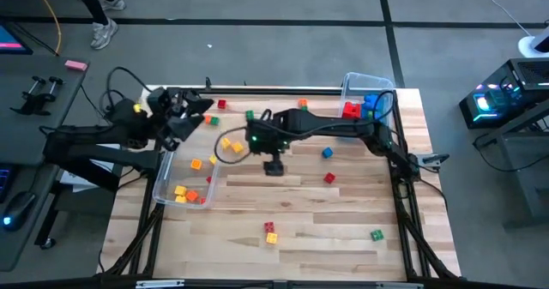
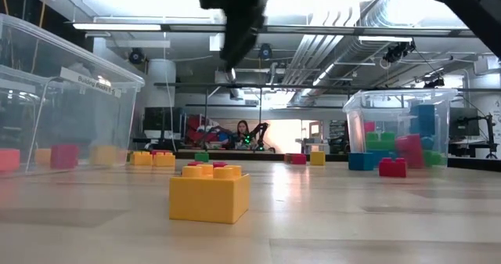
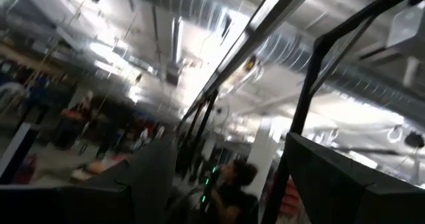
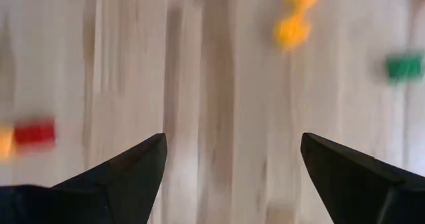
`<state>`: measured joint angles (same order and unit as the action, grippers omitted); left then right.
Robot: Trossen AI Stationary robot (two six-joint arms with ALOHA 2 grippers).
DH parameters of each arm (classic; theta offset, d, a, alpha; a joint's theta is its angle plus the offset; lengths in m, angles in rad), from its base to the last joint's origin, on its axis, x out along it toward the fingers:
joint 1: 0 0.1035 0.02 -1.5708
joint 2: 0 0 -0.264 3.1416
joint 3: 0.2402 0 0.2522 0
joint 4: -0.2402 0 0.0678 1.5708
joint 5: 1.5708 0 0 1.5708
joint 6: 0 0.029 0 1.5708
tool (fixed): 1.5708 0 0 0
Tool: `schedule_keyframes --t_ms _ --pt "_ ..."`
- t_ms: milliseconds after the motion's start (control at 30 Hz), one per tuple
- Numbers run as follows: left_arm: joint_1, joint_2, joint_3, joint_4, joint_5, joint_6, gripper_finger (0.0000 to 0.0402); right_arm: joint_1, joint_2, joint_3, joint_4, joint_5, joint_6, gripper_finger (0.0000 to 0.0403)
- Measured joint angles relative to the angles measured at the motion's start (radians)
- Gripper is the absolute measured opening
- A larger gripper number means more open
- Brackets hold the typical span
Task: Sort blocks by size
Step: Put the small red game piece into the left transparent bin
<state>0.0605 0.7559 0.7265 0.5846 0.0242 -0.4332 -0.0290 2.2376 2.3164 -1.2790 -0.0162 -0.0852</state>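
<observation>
Nearest the low camera, a yellow brick (image 2: 209,191) is sitting against a red one on the table (image 1: 343,237). Above mid-table the right gripper (image 4: 229,171) is hanging with jaws spread wide and nothing between them; bare wood is lying under it, a red block (image 4: 34,132), a yellow block (image 4: 295,14) and a green one (image 4: 405,66) off to the sides. Judging: between picks, choosing the next block; next move needs centring over one and descending. Farther off, the left gripper (image 3: 219,177) is pointing up by the left bin (image 1: 163,182), jaws apart, empty. Sorted blocks are resting in that bin and in the far right bin (image 1: 356,83).
</observation>
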Motion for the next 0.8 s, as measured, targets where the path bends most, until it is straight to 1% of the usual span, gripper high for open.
schedule_keyframes --t_ms 67,133,167,233,300,400,500,567,633,700,800 --pt "0.000 0.014 0.000 -0.031 0.000 0.000 0.0266 0.015 -0.038 -0.048 -0.032 0.000 0.002 0.0343" --pt "-0.003 0.033 0.000 -0.046 0.000 -0.006 0.0266 0.028 -0.113 -0.155 -0.022 0.005 0.031 0.0343" --pt "-0.005 0.039 0.000 -0.055 0.004 -0.011 0.0266 0.034 -0.165 -0.233 -0.001 0.019 0.055 0.0343" --pt "-0.005 0.056 0.000 -0.061 0.020 -0.016 0.0266 0.047 -0.294 -0.436 0.085 0.069 0.136 0.0343" --pt "-0.005 0.069 0.000 -0.072 0.037 -0.016 0.0266 0.064 -0.448 -0.669 0.197 0.114 0.264 0.0343" --pt "-0.005 0.090 0.000 -0.081 0.050 -0.016 0.0266 0.122 -0.675 -1.000 0.362 0.164 0.536 0.0343" --pt "-0.005 0.109 0.000 -0.124 0.051 -0.010 0.0266 0.206 -0.836 -1.258 0.484 0.203 0.841 0.0343" --pt "-0.005 0.126 0.000 -0.163 0.048 -0.010 0.0266 0.267 -0.894 -1.371 0.538 0.227 1.006 0.0343" --pt "-0.004 0.148 0.000 -0.193 0.044 -0.010 0.0266 0.314 -0.909 -1.436 0.562 0.250 1.113 0.0343" --pt "-0.004 0.176 0.000 -0.210 0.043 -0.010 0.0266 0.342 -0.896 -1.471 0.563 0.268 1.147 0.0343" --pt "-0.004 0.227 0.000 -0.221 0.041 -0.010 0.0266 0.338 -0.860 -1.490 0.567 0.333 1.158 0.0343"
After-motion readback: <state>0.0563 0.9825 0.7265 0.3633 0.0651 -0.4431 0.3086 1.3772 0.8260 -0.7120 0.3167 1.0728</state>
